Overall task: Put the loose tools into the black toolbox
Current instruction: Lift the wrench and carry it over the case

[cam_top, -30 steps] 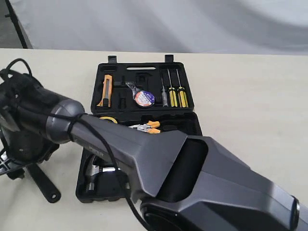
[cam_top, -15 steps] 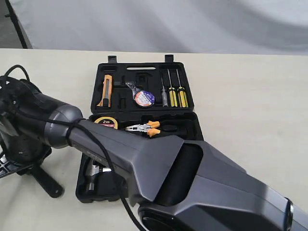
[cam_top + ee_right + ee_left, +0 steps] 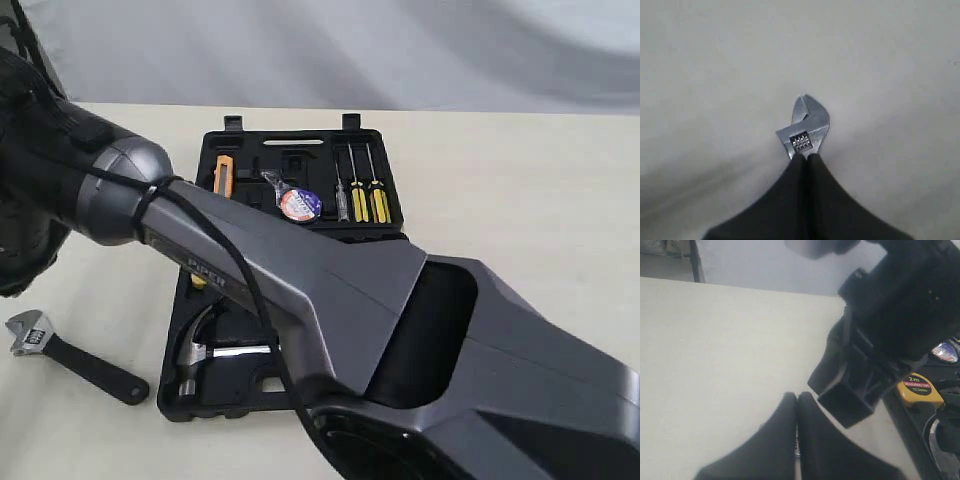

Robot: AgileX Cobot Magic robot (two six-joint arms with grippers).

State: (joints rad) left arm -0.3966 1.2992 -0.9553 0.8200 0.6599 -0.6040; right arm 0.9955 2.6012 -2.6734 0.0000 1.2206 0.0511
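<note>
Bare table (image 3: 520, 200) is seen right of the case (image 3: 385, 140) and behind it up to the far edge. The near and left edges are cut off. Room over the case's near half is taken up by the right arm (image 3: 330, 290), stretched from the table's near-right corner across to its left side.

The case is laid open at mid-table. In the far half are held a tape roll (image 3: 299, 205), an orange knife (image 3: 224, 178) and three screwdrivers (image 3: 360, 195). In the near half a hammer (image 3: 205, 350) is partly seen, w/ a yellow tape measure (image 3: 919, 387) by the hinge side. The rest of that half is hidden by the arm.

The wrench (image 3: 80, 362) is left outside the case, flat on the table's left side toward the near edge, just off the case's near-left corner.

The right jaws are pressed together, fingers (image 3: 785, 200) touching. Only the wrench head is shown past their tips in the right wrist view, the handle being covered. Contact can't be told. The left jaws are likewise shut together, fingers (image 3: 775, 440) over bare table, nothing seen between them. The right arm's far end is dark and cropped at the exterior view's left.
</note>
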